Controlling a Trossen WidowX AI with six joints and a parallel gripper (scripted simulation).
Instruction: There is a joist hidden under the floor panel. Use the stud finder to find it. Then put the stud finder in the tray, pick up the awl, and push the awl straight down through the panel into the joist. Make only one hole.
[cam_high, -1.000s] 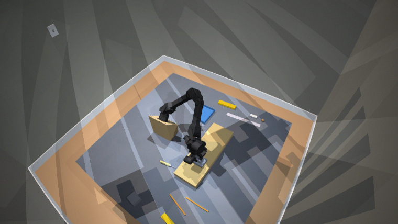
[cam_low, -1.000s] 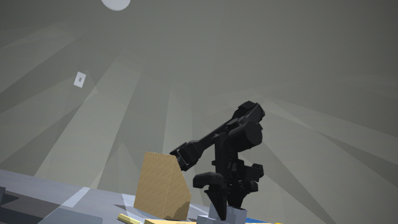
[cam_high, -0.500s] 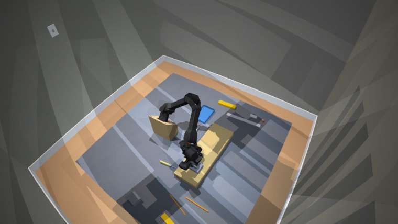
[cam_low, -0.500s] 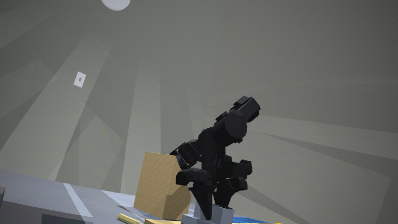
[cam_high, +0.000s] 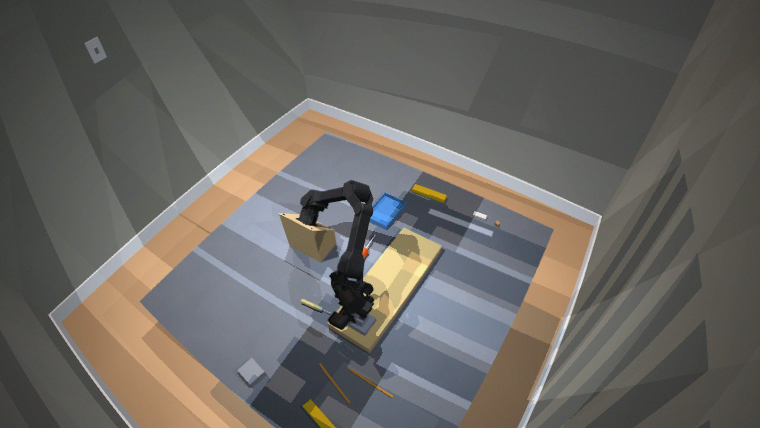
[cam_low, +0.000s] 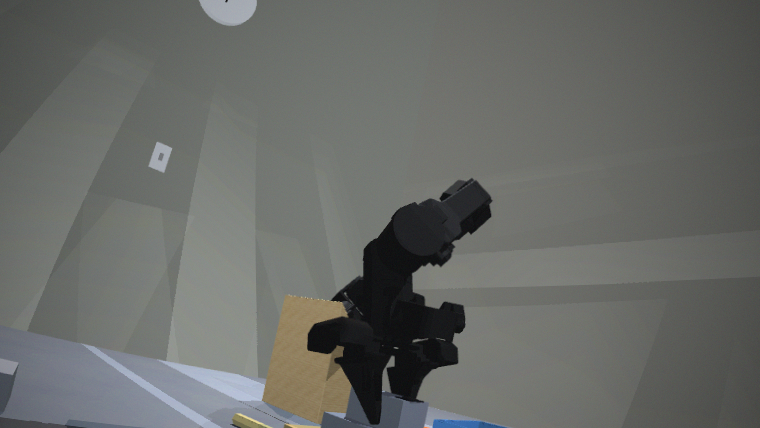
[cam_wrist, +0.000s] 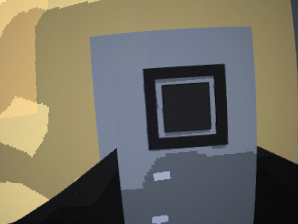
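My gripper (cam_high: 355, 319) (cam_low: 396, 408) (cam_wrist: 179, 151) is shut on the grey stud finder (cam_high: 364, 324) (cam_low: 412, 413) (cam_wrist: 120, 90), over the near end of the pale wooden floor panel (cam_high: 393, 270) (cam_wrist: 275, 75). Whether it touches the panel is unclear. Its square screen (cam_wrist: 186, 107) is dark in the wrist view. The awl (cam_high: 310, 304), apparently the tool with a pale yellow handle, lies left of the panel's near end, its shaft pointing towards the panel. The blue tray (cam_high: 388, 210) (cam_low: 462, 423) is empty beyond the panel's far end. No hole is visible; the arm hides part of the panel.
An orange-handled tool (cam_high: 365, 252) lies between arm and panel, partly hidden. The arm stands on a wooden block (cam_high: 308, 243) (cam_low: 300, 356). Yellow bars (cam_high: 429, 192) (cam_high: 317, 414), thin orange sticks (cam_high: 334, 383) (cam_high: 371, 383), a grey block (cam_high: 251, 372) and a small white piece (cam_high: 479, 215) lie around.
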